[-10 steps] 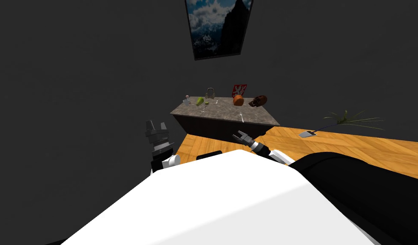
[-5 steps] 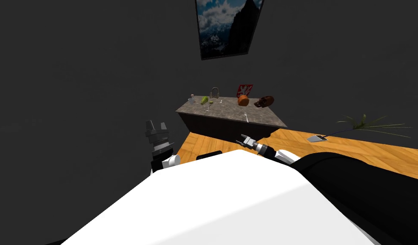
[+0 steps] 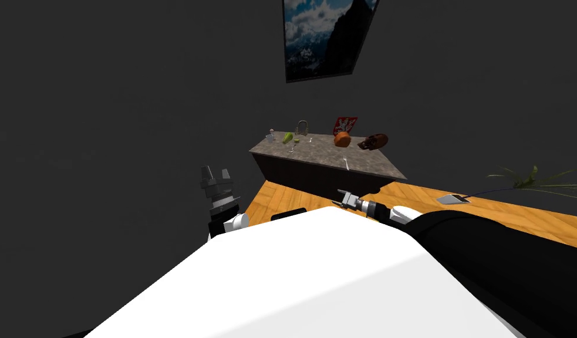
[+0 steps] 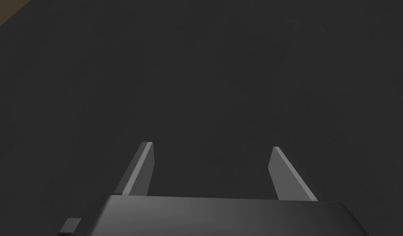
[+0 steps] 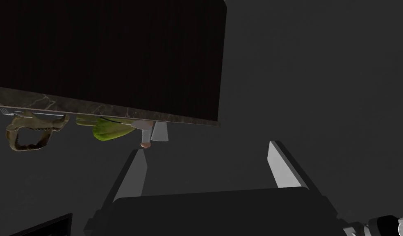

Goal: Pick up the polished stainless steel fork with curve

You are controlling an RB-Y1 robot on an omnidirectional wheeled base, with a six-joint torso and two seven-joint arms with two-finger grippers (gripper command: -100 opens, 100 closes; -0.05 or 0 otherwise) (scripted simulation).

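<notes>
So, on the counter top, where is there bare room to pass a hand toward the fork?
The counter is bare in the middle, between the fork by its near edge and the green object. The far edge is crowded: green object, orange object and brown object in a row.

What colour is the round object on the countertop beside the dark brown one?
Orange: the round orange object shows best in the head view.

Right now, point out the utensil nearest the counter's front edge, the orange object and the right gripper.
utensil (image 3: pixel 346 162), head view, its middle.
orange object (image 3: pixel 342 140), head view, its middle.
right gripper (image 3: pixel 339 198), head view, between its fingers.
</notes>
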